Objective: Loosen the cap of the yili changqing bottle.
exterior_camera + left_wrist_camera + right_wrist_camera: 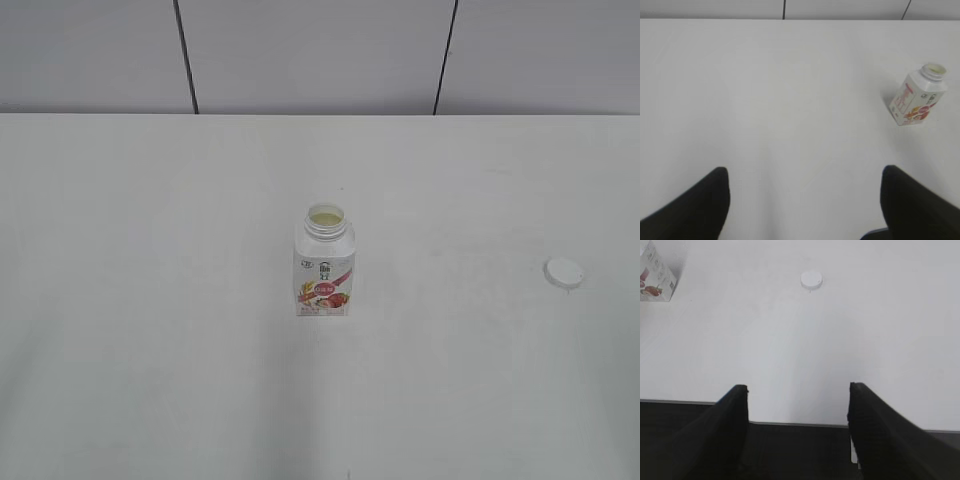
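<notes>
The yili changqing bottle (325, 265) stands upright in the middle of the white table, its neck open with no cap on it. It also shows in the left wrist view (917, 95) at the far right and in the right wrist view (655, 277) at the top left corner. The white cap (564, 272) lies flat on the table to the right of the bottle, and shows in the right wrist view (811, 279). My left gripper (805, 180) is open and empty, well back from the bottle. My right gripper (798, 392) is open and empty at the table's front edge.
The white table (150, 300) runs to a grey panelled wall (320, 50) at the back. The table's front edge (800, 424) shows in the right wrist view, with dark space below it.
</notes>
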You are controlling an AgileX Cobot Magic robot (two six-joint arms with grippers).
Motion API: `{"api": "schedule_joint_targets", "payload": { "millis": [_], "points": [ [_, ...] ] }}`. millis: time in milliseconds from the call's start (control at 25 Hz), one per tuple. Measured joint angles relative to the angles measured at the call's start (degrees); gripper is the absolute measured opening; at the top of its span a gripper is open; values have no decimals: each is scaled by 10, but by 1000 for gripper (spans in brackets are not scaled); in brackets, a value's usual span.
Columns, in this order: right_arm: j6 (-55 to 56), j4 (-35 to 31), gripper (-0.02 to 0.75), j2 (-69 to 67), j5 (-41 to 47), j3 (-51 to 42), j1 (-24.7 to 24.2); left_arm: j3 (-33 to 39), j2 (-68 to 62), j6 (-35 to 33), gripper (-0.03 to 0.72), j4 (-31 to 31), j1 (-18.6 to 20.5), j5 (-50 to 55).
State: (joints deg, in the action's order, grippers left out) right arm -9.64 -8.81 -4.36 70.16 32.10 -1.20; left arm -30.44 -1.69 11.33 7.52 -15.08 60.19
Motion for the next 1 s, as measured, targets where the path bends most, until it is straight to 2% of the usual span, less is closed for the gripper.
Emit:
{"api": "schedule_joint_targets", "payload": {
  "millis": [280, 720, 840, 1000],
  "points": [
    [-14, 6, 498, 48, -53, -20, 0, 4, 21, -63, 562, -65, 0, 4],
    [-16, 8, 497, 48, -69, -26, 0, 5, 21, -71, 561, -69, 6, 4],
    [-16, 8, 497, 48, -69, -26, 0, 5, 21, -72, 561, -69, 44, 4],
    [-17, 8, 497, 48, -69, -26, 0, 5, 21, -72, 561, -70, 114, 4]
  ]
}}
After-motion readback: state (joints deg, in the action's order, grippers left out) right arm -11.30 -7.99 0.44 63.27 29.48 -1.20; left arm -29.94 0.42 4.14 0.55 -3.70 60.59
